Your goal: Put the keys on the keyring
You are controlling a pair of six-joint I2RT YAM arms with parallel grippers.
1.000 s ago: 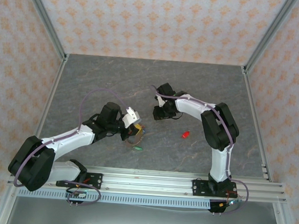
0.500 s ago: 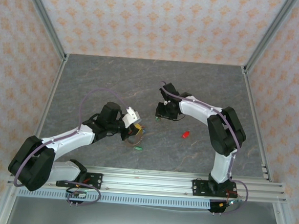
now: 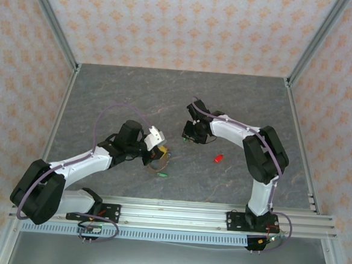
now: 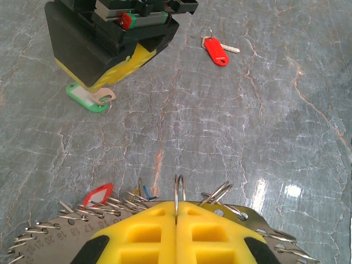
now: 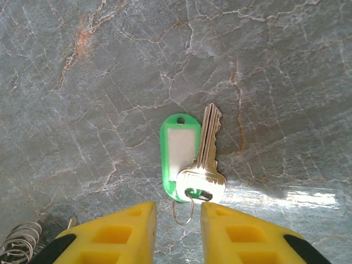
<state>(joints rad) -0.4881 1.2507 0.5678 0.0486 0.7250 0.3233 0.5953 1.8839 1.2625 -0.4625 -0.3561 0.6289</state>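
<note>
My left gripper (image 4: pixel 177 213) (image 3: pixel 156 144) is shut on one upright wire ring of the keyring (image 4: pixel 180 190), a metal plate strung with several split rings and small red, blue and yellow tags. My right gripper (image 5: pixel 177 220) (image 3: pixel 191 132) is open, low over the table. A silver key with a green tag (image 5: pixel 192 157) lies flat just ahead of its fingers, and the key's small split ring sits in the gap between them, untouched. The same green-tagged key (image 4: pixel 88 99) shows under the right gripper in the left wrist view. A red-tagged key (image 4: pixel 215 50) (image 3: pixel 219 157) lies loose on the table to the right.
The grey marbled tabletop (image 3: pixel 136 93) is walled by patterned panels and metal posts. A green tag (image 3: pixel 162 174) lies by the keyring's near side. The two grippers are about a hand's width apart.
The right gripper has shifted slightly right and risen a little over the green-tagged key. The left arm and the keyring have stayed still.
</note>
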